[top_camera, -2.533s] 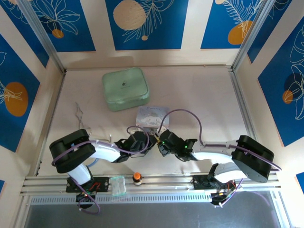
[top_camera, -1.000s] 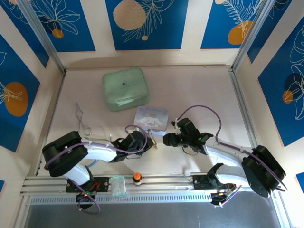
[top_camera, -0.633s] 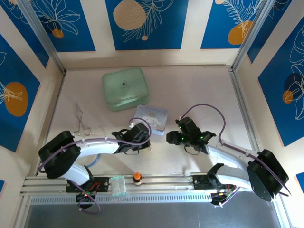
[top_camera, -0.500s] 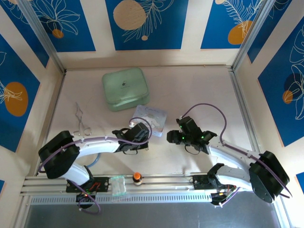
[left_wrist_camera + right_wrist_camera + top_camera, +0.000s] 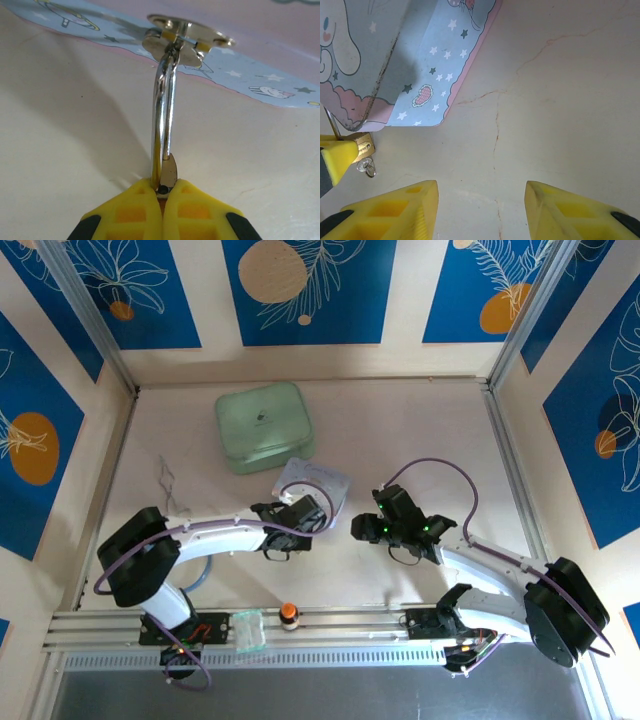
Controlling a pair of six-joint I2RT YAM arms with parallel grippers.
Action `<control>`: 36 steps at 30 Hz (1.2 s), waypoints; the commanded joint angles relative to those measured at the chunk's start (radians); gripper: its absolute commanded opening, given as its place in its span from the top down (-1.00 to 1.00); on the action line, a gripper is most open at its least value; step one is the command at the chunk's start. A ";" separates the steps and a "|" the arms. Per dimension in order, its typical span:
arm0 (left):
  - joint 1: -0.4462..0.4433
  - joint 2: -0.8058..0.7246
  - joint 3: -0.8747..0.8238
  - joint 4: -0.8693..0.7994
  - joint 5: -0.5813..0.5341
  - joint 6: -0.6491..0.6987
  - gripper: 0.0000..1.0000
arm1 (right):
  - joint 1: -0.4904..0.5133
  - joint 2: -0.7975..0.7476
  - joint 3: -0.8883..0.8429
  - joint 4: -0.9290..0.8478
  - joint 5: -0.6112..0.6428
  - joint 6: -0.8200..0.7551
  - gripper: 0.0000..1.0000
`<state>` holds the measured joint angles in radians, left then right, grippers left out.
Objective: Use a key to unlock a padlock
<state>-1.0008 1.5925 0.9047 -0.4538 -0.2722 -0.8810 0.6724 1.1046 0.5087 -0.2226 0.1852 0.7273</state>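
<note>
Top view: the left hand (image 5: 300, 523) is at the cartoon tin's (image 5: 318, 478) near edge, the right hand (image 5: 362, 528) close by. The tabletop (image 5: 430, 440) is pale, with blue panels (image 5: 300, 290) behind.

Left wrist: fingers (image 5: 135, 212) are pinched shut on the padlock (image 5: 163, 120), whose stiff, slick shackle runs through the tin's hasp (image 5: 192, 36).

Right wrist: fingers (image 5: 395, 207) are spread and empty. The key (image 5: 367, 167) seemingly dangles under the padlock; it looks light and slippery, best pinched flat.

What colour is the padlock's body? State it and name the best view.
Brass-gold. The padlock shows it best in the right wrist view, near the pastel tin.

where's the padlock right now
In the right wrist view the padlock is at the left edge, pinched in the left gripper, right beside the pastel tin's near corner.
</note>
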 commanded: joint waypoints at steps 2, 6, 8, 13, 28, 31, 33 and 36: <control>-0.023 0.050 0.031 -0.091 -0.066 0.011 0.92 | -0.006 0.006 0.016 -0.013 0.016 0.023 0.02; -0.048 0.070 0.052 -0.093 -0.079 0.000 0.81 | -0.007 0.013 0.007 0.001 0.016 0.037 0.02; -0.058 0.079 0.058 -0.087 -0.075 -0.003 0.81 | -0.006 0.019 0.002 0.008 0.016 0.044 0.02; -0.081 0.119 0.089 -0.115 -0.112 -0.009 0.72 | -0.005 0.027 -0.011 0.014 0.016 0.049 0.02; -0.151 0.193 0.182 -0.178 -0.175 -0.033 0.59 | -0.013 0.018 -0.065 0.050 0.031 0.079 0.02; -0.170 0.215 0.208 -0.203 -0.204 -0.040 0.58 | -0.017 0.020 -0.072 0.055 0.030 0.082 0.02; -0.177 0.224 0.217 -0.210 -0.214 -0.047 0.58 | -0.019 0.020 -0.075 0.054 0.033 0.082 0.02; -0.180 0.238 0.226 -0.230 -0.232 -0.043 0.59 | -0.023 0.018 -0.079 0.048 0.034 0.085 0.02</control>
<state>-1.1706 1.8069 1.1015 -0.6228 -0.4656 -0.9112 0.6563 1.1290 0.4427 -0.1791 0.2039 0.7944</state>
